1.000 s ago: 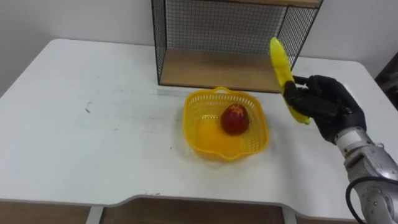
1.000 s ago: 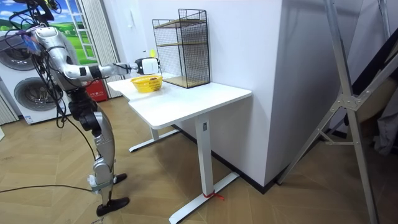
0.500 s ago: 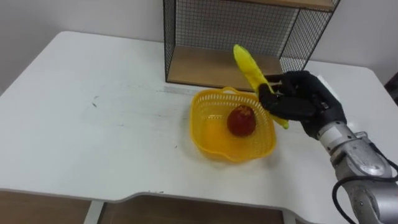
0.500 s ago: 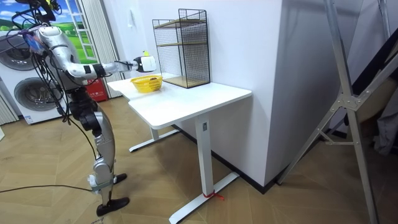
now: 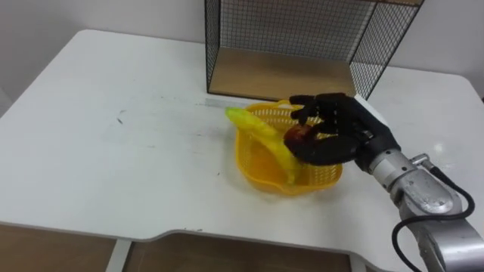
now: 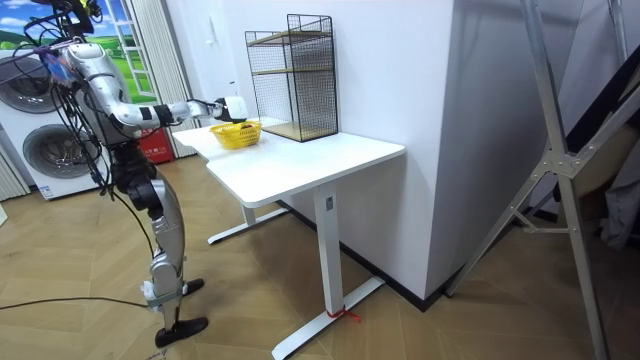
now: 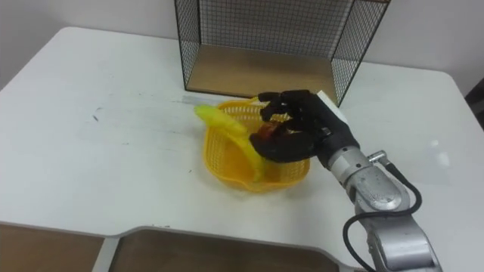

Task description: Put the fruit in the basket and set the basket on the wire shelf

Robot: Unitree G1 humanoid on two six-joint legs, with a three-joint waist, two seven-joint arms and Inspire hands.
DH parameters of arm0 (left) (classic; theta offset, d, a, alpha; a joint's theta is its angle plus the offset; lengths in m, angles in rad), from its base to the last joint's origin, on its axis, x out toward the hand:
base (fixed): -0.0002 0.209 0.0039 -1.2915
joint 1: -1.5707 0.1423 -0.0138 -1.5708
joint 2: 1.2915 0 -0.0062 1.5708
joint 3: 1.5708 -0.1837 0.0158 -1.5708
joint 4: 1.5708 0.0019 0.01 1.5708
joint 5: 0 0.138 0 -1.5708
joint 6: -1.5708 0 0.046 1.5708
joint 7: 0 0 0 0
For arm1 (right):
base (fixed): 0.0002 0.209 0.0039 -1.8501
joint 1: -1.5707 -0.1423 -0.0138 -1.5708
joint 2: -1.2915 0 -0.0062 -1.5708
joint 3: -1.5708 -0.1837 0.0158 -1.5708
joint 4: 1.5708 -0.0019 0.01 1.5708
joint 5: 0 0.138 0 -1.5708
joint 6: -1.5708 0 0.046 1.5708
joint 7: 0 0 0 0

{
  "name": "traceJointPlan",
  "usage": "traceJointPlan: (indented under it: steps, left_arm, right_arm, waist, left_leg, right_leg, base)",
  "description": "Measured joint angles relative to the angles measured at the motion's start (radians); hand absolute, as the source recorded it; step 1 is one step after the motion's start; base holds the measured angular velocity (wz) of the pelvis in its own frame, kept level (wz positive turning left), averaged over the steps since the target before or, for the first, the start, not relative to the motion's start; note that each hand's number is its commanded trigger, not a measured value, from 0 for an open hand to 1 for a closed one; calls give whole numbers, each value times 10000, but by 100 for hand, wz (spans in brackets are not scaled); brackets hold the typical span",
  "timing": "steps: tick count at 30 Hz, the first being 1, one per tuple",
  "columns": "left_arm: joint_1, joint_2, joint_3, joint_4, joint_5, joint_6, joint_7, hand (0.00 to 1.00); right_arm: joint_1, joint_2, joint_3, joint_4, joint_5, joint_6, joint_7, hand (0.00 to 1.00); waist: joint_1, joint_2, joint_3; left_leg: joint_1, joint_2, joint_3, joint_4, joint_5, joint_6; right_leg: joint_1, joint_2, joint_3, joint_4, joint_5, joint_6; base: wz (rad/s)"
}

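Table (image 5: 113,159): white, carrying all items below; the robot stands at its end on the room view's left, right arm stretched out over the top.

Wire shelf (image 5: 302,30): black mesh with a wooden floor board (image 5: 280,75), standing at the far edge of the table, just behind the basket.

Basket (image 5: 259,160): yellow plastic, openwork, wavy rim, on the table in front of the shelf.

Banana (image 5: 261,136): yellow, lying slantwise across the basket's left side; upper end pokes out over the rim, lower end lies down inside near the front wall.

Red fruit (image 5: 296,134): round, inside the basket, partly covered by the hand.

Right hand (image 5: 340,136): black, reaching in from the right, held over the basket's right half; fingers curled and half-closed over the red fruit, thumb near the banana's lower end, nothing clasped.
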Motion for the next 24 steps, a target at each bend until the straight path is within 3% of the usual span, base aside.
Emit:
traceJointPlan:
  steps: [18, 24]
  left_arm:
    - [-47, 14, -81, 23, -9, 0, 2, 0]
    - [59, 95, 9, 80, -417, -132, 74, 0]
  right_arm:
    - [63, 9, -7, 447, 27, 37, 18, 0]
    - [63, 15, -34, 442, 59, 33, -51, 0]
  waist:
    - [-65, -39, -24]
    - [-52, -148, -69]
  left_leg:
    - [20, 10, -76, 191, -11, 16]
    - [46, 8, -72, 203, -9, 19]
  right_leg:
    - [66, -9, -65, 154, 0, -1]
    - [104, -11, -50, 153, 3, -5]
  base:
    - [0]
    - [0]
